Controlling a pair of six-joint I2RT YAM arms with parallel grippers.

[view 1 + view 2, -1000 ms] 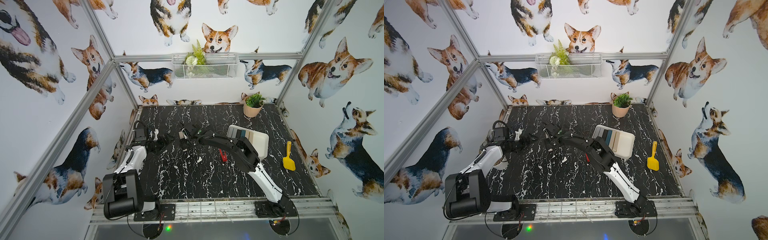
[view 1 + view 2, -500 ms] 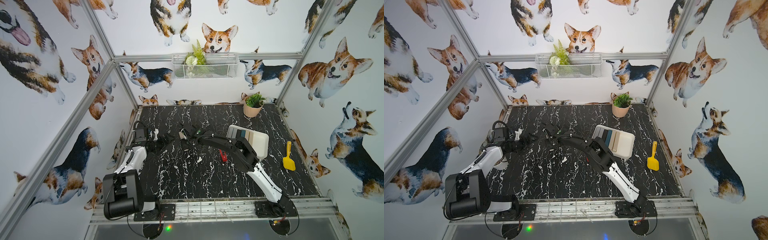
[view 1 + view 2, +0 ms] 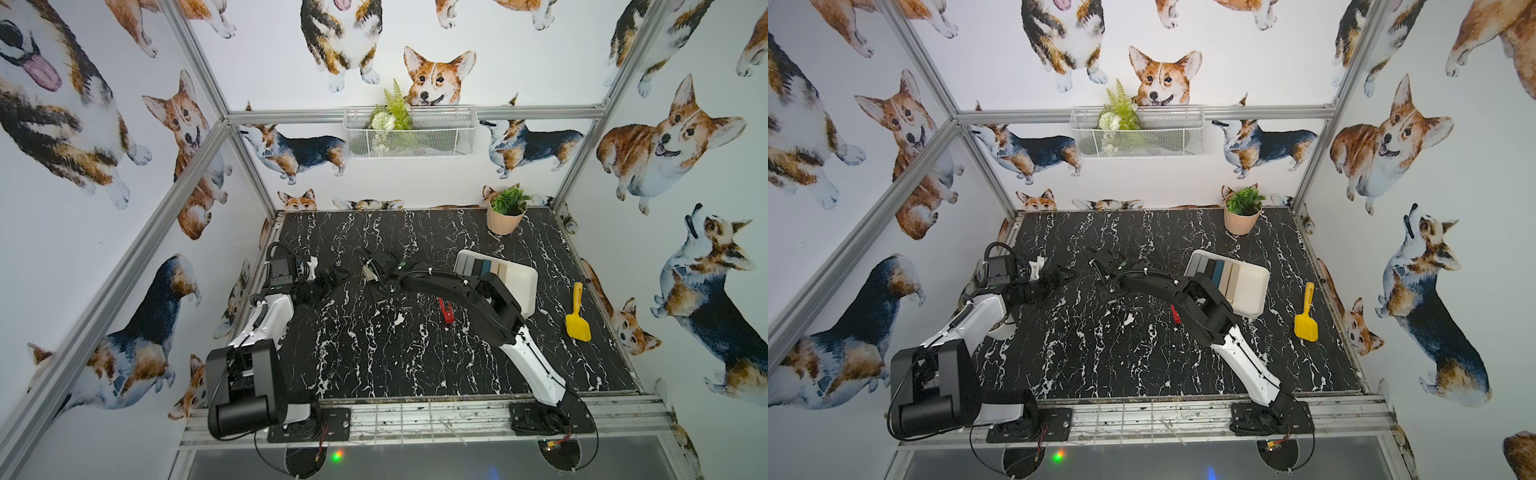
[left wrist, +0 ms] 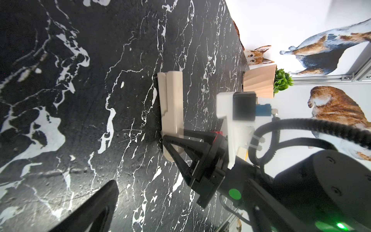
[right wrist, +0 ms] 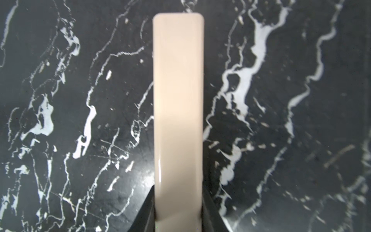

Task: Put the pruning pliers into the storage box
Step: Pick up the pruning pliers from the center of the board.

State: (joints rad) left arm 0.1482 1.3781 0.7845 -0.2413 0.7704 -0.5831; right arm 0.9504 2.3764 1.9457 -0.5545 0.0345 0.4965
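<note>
Two arms: both stretch out over the black marbled worktop (image 3: 374,353), their tools near each other left of its middle.
Right tool (image 5: 178,200): closed around one end of a beige pruning pliers (image 5: 178,90), one black finger pressed to each long side.
Beige pruning pliers: lies flat on the worktop, left of the middle and well apart from the storage box (image 3: 521,282); most of its length sticks out beyond the fingers.
Left tool (image 3: 330,276): hovers near the right tool, low over the worktop; whether it is open or closed I cannot tell.
Storage box: white, on the right half of the worktop, partly hidden behind the right arm's elbow.
Pliers in box (image 3: 478,266): grey, black, teal and beige bars packed side by side against its left wall.
Red pruning pliers (image 3: 446,311): on the worktop outside the box, just beside the right arm.
Yellow scoop (image 3: 577,322): right of the box, apart from it.
</note>
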